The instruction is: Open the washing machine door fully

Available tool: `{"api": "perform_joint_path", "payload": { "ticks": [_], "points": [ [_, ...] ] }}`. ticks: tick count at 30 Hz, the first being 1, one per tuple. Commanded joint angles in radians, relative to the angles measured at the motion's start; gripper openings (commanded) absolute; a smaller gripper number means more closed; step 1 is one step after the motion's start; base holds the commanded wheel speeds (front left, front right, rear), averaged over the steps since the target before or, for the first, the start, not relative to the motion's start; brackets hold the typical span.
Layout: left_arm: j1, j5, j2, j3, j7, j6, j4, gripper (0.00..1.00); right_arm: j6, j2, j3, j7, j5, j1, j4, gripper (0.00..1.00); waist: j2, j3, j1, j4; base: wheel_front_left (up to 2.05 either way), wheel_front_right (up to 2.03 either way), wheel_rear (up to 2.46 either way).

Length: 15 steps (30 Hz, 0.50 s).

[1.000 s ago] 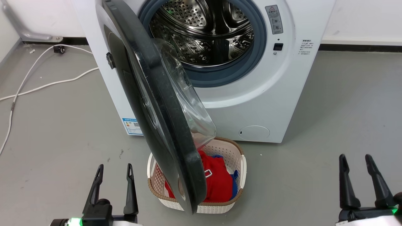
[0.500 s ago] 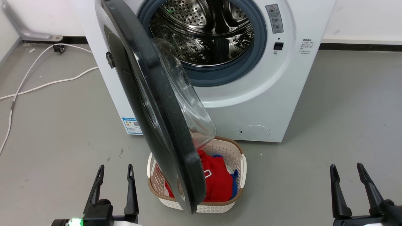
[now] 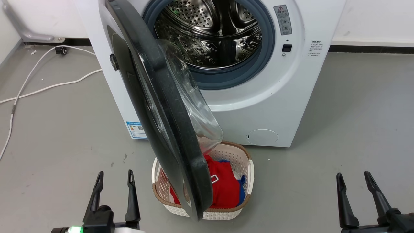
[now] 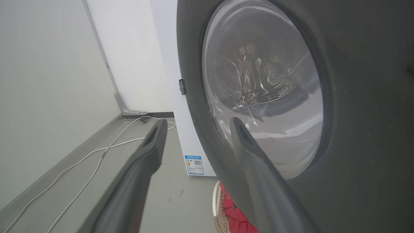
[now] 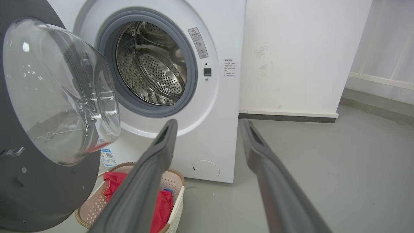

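Two grippers at the lower edge of the head view, both empty.
The left gripper (image 3: 115,172) and the right gripper (image 3: 353,174) point up the view, well apart from each other, each with its two dark fingers spread.

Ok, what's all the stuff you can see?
washing machine: one, white, against the wall
washing machine door: one, black with clear glass bulge, swung open at the left
drum: one, shiny steel, inside the machine
laundry basket: one, white with brown rim, on the floor under the door
clothes: red and blue, in the basket
cables: two, white, floor at left
sticker: one, blue, low on the machine
left gripper: one, dark, open, lower left
right gripper: one, dark, open, lower right
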Motion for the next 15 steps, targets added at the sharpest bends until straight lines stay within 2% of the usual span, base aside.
{"api": "perform_joint_path", "payload": {
  "ticks": [1,4,9,15],
  "points": [
    [0.006,0.000,-0.001,0.002,-0.003,0.000,0.000,1.00,0.000,0.004,0.002,-0.002,0.000,0.010,0.002,1.00,0.0000,0.000,0.0000,0.000,0.00,0.00,0.00],
    [0.004,0.005,-0.001,0.010,-0.003,0.011,-0.007,0.00,0.000,0.004,0.004,-0.002,0.003,0.011,0.003,1.00,0.0000,-0.001,0.0000,-0.001,0.00,0.00,0.00],
    [-0.004,0.008,0.005,0.033,-0.003,0.027,-0.033,0.00,0.000,0.004,0.009,-0.002,0.001,0.013,0.003,1.00,0.0000,-0.004,0.0000,-0.003,0.00,0.00,0.00],
    [-0.045,0.022,0.026,0.069,-0.003,0.055,-0.147,0.00,0.000,0.003,0.008,-0.002,0.003,0.009,-0.001,1.00,0.0000,-0.006,0.0000,-0.002,0.00,0.00,0.00]
  ]
}}
